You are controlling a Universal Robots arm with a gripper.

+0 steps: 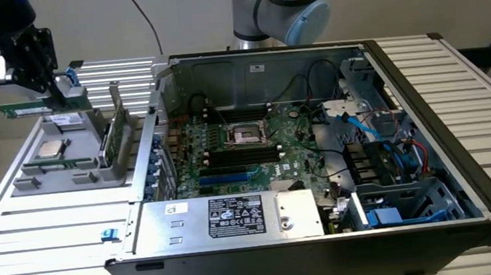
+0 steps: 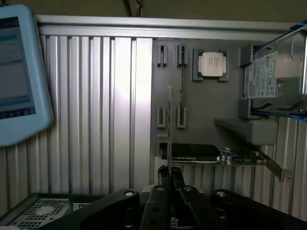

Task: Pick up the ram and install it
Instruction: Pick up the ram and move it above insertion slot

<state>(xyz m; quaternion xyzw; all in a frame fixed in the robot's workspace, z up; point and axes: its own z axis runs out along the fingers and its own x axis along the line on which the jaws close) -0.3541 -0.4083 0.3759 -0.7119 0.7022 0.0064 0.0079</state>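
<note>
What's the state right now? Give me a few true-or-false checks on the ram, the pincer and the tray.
1. The pincer is shut on the ram. True.
2. The ram sits in a motherboard slot. False: it is held outside the computer case, by the grey tray.
3. The processor chip lies on the grey tray. True.
4. The computer case is closed. False: it is open, with the motherboard exposed.
</note>
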